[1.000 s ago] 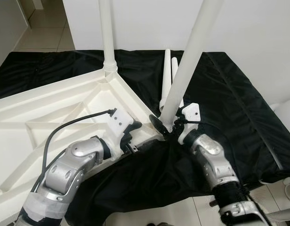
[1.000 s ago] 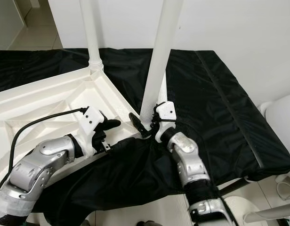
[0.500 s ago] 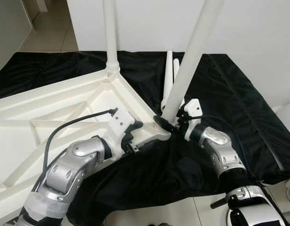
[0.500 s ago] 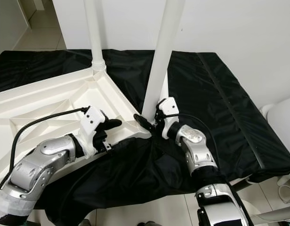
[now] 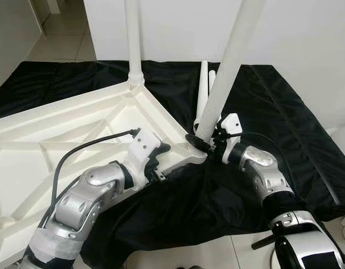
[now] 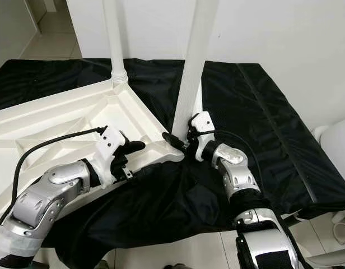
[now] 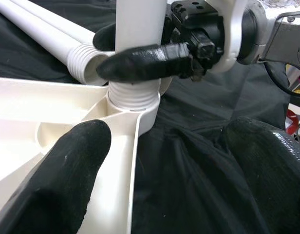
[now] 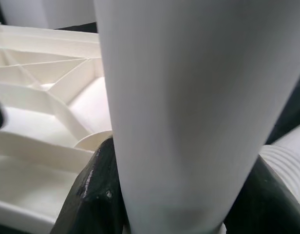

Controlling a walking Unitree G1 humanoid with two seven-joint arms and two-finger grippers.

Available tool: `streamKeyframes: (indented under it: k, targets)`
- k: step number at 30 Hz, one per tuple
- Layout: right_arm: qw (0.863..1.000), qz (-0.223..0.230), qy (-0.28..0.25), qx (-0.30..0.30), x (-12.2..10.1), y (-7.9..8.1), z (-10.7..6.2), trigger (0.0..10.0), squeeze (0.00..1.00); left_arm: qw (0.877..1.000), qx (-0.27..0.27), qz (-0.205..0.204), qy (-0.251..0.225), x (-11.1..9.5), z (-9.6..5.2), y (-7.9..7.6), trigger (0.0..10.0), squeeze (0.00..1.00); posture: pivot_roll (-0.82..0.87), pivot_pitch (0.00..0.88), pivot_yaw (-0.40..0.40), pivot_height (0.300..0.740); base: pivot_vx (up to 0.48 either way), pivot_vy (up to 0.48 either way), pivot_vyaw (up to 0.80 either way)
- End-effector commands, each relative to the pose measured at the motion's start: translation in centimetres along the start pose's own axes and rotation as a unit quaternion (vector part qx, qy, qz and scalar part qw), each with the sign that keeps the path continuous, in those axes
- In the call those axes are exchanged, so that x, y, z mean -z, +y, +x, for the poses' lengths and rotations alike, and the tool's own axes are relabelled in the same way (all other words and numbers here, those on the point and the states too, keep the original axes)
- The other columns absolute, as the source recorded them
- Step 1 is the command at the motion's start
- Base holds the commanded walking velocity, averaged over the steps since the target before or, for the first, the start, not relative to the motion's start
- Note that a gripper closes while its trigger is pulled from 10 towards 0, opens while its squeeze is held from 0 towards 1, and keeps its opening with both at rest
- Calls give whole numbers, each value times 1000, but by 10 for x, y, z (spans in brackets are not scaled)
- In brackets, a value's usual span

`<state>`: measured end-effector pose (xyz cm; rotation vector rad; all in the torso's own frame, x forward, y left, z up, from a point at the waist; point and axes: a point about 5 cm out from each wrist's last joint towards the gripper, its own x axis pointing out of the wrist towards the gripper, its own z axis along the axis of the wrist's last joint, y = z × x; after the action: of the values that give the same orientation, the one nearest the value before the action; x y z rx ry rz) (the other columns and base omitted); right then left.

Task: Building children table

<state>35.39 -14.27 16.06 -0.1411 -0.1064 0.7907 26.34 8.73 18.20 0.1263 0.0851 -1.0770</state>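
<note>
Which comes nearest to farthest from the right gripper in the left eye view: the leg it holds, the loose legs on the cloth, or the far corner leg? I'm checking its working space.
1. Held leg, clamped in the right gripper.
2. Loose legs, lying on the black cloth just behind it.
3. Far corner leg, upright at the tabletop's back corner, to the robot's left.

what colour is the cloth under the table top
Black. The cloth shows best in the right eye view, spread beneath the white table top.
</note>
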Motion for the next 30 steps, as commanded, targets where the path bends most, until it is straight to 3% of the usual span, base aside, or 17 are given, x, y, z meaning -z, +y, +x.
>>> streamKeyframes:
  k: [1,11,19,22,23,24,25,27,30]
  targets:
    - [998,32,24,52,11,-6,-4,10000,0,1000,-11,8,-4,-3,0,0,10000,0,72,87,-63,740,0,0,0]
    - [992,64,29,103,15,7,7,10000,0,1000,-10,7,-5,-3,0,-1,10000,0,67,91,-64,740,0,0,0]
    - [980,86,7,177,10,34,20,10000,0,1000,-10,5,-5,-1,0,-2,10000,0,63,93,-78,740,0,0,0]
    - [964,109,1,243,8,47,22,10000,0,1000,-13,6,-5,-1,-1,-1,10000,0,59,94,-87,740,0,0,0]
    - [964,109,1,243,8,47,22,10000,0,1000,-13,6,-5,-1,-1,-1,10000,0,59,94,-87,740,0,0,0]
    - [945,125,0,302,9,54,20,10000,0,1000,-14,5,-6,0,-1,0,10000,0,54,92,-90,740,0,0,0]
    - [945,125,0,302,9,54,20,10000,0,1000,-14,5,-6,0,-1,0,10000,0,54,92,-90,740,0,0,0]
    - [927,126,-7,352,8,58,14,10000,0,1000,-15,5,-6,1,-2,-2,10000,0,48,90,-91,740,0,0,0]
    - [920,136,1,368,9,66,11,10000,0,1000,-14,4,-7,1,-1,-1,10000,0,43,86,-94,740,0,0,0]
